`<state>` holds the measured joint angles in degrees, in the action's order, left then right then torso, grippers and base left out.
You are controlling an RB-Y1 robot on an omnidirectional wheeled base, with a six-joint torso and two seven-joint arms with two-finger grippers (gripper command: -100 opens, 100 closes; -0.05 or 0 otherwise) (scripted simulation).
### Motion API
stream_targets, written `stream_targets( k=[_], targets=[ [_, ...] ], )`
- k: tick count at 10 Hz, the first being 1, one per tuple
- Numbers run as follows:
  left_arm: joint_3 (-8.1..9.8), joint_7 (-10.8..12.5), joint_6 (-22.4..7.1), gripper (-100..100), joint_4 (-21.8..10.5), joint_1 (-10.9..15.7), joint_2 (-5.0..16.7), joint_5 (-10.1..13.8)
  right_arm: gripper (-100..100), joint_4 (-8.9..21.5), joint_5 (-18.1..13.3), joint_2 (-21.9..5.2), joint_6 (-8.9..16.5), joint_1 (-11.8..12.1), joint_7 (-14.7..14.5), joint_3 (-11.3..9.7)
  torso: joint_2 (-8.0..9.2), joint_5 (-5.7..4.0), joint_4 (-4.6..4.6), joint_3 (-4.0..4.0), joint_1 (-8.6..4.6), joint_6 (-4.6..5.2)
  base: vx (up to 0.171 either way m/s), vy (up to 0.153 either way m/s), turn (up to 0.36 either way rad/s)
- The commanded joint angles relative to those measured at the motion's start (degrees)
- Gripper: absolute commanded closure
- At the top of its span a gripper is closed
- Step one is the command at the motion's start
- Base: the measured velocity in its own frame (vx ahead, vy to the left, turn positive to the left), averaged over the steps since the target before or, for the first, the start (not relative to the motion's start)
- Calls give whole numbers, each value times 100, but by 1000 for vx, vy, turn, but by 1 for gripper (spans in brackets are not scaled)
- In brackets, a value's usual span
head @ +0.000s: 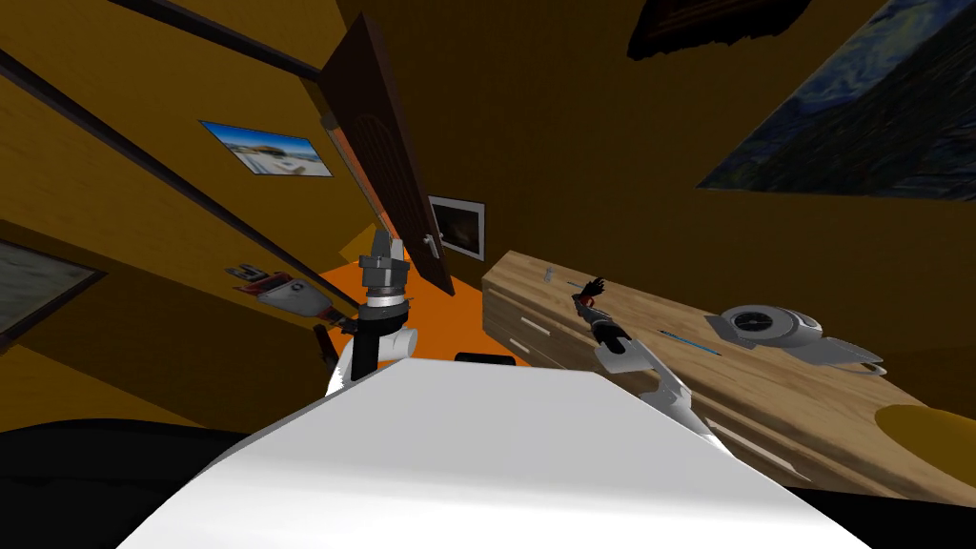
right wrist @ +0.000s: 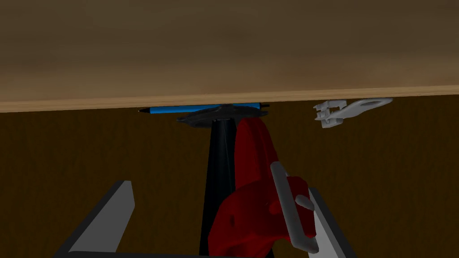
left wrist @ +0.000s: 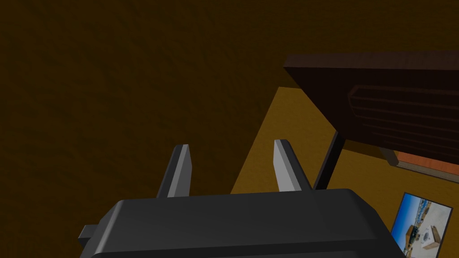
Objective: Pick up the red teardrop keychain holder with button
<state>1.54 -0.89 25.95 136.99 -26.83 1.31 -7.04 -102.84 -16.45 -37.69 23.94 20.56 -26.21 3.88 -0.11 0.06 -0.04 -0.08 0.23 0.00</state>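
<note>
Readable text: none on any surface.
Wall picture (head: 267, 149): at 10 o'clock from the open door (head: 381, 162); a blue and white scene, with no lettering that can be made out.
Small frame (head: 457, 227): at 3 o'clock from the door's handle; a dim brown print, nothing legible.
Large painting (head: 858, 114): at 1 o'clock above the tabletop (head: 762, 400); dark swirls, and any signature is too small to tell.
Red keychain holder (right wrist: 251, 210): plain red, no mark or number.
Blue pen (right wrist: 204, 109): at 4 o'clock from the holder; its barrel is bare.
Grey round device (head: 767, 329): plain grey, no brand.
</note>
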Motion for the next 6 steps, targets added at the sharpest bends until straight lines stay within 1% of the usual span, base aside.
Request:
stream_targets(
  k=[1,2,3,4,6],
  targets=[
    [0,0,0,0,0,0,0,0,-100,80,-32,-158,117,-33,-11,-35,0,0,0,0,0,0,23,61,-4],
    [0,0,0,0,0,0,0,0,-100,57,-26,-97,76,-26,-9,-22,-3,-4,-2,-3,-7,-4,8,25,-2],
    [0,0,0,0,0,0,0,0,0,64,-28,-106,89,-30,-10,-24,-2,-7,-2,-2,-20,-4,1,5,-1],
    [1,0,0,0,0,0,1,0,-100,237,-88,-31,128,-159,5,41,0,-9,-1,-1,-28,-4,-24,-25,206],
    [1,0,0,0,0,1,1,0,-100,411,-147,44,169,-288,20,106,-3,-17,-1,-3,-52,-15,-31,-49,171]
  ],
)
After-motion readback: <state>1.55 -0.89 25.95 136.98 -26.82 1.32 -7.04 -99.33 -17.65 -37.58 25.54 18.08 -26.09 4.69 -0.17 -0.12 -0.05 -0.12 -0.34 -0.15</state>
